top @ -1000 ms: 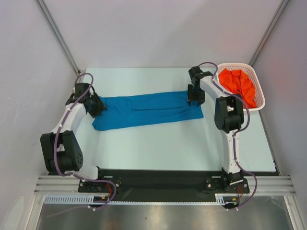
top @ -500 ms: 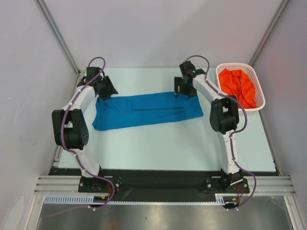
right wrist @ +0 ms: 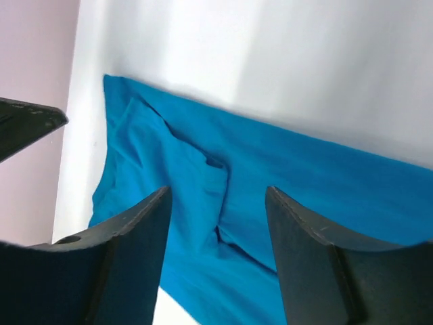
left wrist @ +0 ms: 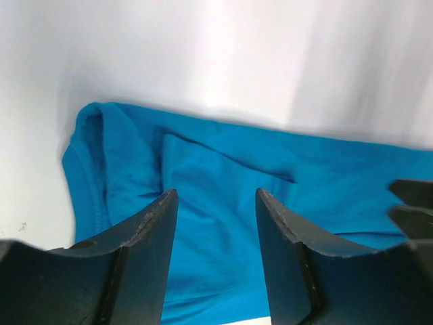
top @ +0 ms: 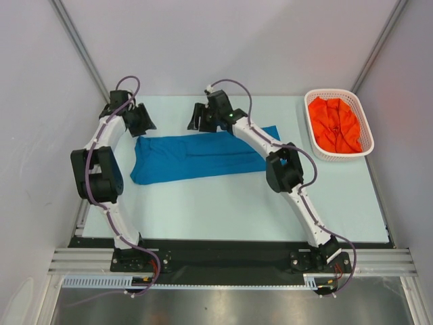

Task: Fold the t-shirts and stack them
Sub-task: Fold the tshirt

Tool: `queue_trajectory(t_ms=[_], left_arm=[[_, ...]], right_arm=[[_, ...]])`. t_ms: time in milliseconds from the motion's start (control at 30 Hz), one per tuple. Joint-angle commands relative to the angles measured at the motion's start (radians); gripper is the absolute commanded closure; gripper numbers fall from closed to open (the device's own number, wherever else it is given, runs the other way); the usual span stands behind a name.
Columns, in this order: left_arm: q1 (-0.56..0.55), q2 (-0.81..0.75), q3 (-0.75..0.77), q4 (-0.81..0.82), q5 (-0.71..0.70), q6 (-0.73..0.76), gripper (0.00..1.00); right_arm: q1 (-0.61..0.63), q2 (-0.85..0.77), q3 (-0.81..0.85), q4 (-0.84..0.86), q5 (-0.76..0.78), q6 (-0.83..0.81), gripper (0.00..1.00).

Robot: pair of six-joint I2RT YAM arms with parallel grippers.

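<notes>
A pale worktop point(top: 203, 203) sits inside plain grey walls. Across its far half lies the blue t-shirt point(top: 196, 157), already folded into a long flat band running left to right. The orange-red t-shirt point(top: 333, 122) is still bunched in a white lattice basket point(top: 369, 139) at the far right corner.

The left arm point(top: 95, 177) reaches to the far left, its jaws hanging just off the band's far left corner. The right arm point(top: 284, 172) stretches across the cloth, its jaws above the middle of the band's far edge. Both pairs of jaws are parted and empty.

The work seems to be between folds on the blue shirt. The next move probably calls for both jaws to drop and pinch the cloth evenly, so the layers turn over together without slipping.

A second ago the jaws sat at the band's two ends. Since then the left arm has drawn back towards the far corner and the right has swung well left, away from the basket.
</notes>
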Motion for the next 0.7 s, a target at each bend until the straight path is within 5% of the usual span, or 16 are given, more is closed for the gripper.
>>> queue_trajectory(t_ms=[0, 667], left_arm=[[0.015, 0.009, 0.031, -0.01, 0.037, 0.046, 0.45], [0.016, -0.08, -0.115, 0.049, 0.071, 0.002, 0.48]], right_arm=[[0.023, 0.073, 0.059, 0.091, -0.039, 0.101, 0.38], [0.105, 0.156, 0.057, 0.106, 0.056, 0.103, 0.57]])
